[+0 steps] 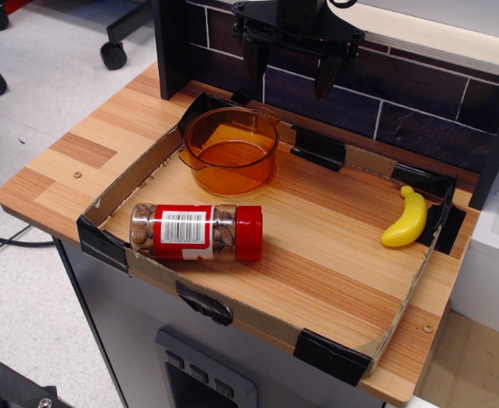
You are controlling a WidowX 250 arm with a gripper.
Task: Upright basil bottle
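The basil bottle (196, 231) lies on its side on the wooden table, near the front left of the cardboard-walled area. It is a clear jar with brownish contents, a red-and-white barcode label and a red cap pointing right. My gripper (289, 76) hangs high at the back, above and behind the orange bowl (230, 150). Its two black fingers are spread apart with nothing between them. It is well apart from the bottle.
A low cardboard wall (147, 268) taped with black tape rings the work area. A yellow toy banana (406, 218) lies at the right. A dark brick-pattern backboard (402, 98) stands behind. The table's front edge (232, 340) drops off below the wall.
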